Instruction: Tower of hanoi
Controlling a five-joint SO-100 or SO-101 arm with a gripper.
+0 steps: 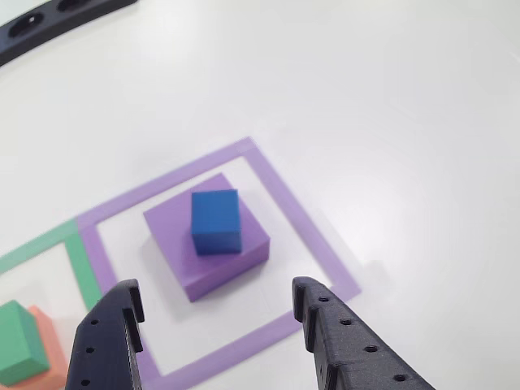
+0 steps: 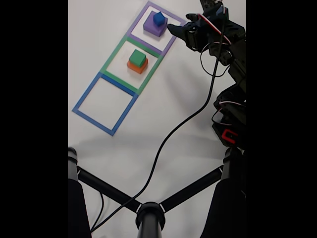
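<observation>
The tower of hanoi stands in two stacks. A small blue cube (image 1: 215,219) (image 2: 159,19) sits on the large purple block (image 1: 175,236) (image 2: 150,27) inside the purple tape square (image 1: 268,183). Beside them, a green block (image 1: 16,348) (image 2: 137,57) rests on the salmon-orange block (image 1: 54,345) (image 2: 137,68) in the green tape square (image 2: 115,54). My gripper (image 1: 217,294) (image 2: 179,30) is open and holds nothing. Its two dark fingers hover just short of the purple block, apart from it, to the right in the other view.
A blue tape square (image 2: 105,104) with nothing inside lies beyond the green one. A black bar with round holes (image 1: 49,20) lies at the far left corner. A black cable (image 2: 173,131) crosses the white table, and a black stand (image 2: 148,213) fills the bottom of the fixed view.
</observation>
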